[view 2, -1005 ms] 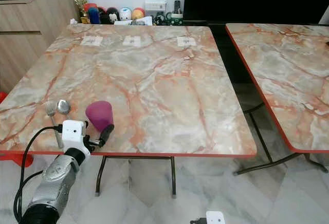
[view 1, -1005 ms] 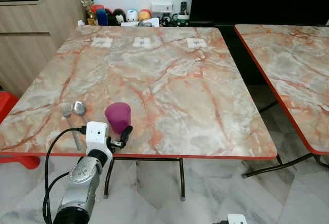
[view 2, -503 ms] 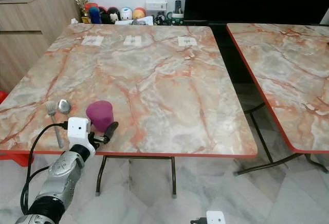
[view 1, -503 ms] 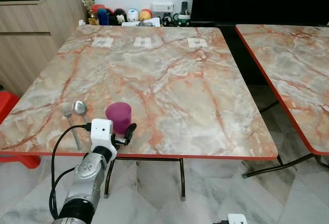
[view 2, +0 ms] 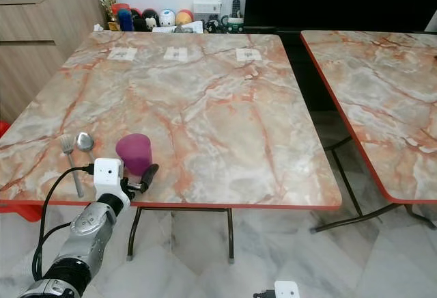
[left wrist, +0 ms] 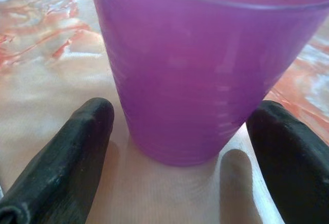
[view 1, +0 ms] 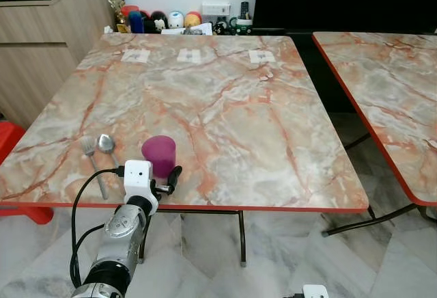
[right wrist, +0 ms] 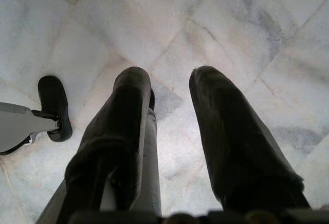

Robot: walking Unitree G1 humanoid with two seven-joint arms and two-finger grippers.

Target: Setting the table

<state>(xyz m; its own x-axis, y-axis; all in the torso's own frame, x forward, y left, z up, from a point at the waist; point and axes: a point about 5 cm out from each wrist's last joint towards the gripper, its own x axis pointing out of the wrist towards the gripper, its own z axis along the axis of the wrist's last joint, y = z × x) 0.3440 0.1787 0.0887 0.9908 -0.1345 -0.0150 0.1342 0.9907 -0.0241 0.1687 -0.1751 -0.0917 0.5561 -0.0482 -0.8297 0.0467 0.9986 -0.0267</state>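
Marble-patterned table (view 1: 225,113) with a red edge, and near its front left corner stands a purple plastic cup (view 1: 158,155) beside a fork (view 1: 91,154) and spoon (view 1: 105,143). Left gripper (left wrist: 180,147) straddles the cup, jaws wide and, as far as I can tell, not touching. Looks like the approach before grasping; next it must close its jaws without tipping the cup. Right gripper (right wrist: 169,131) hangs idle over the floor, parted.
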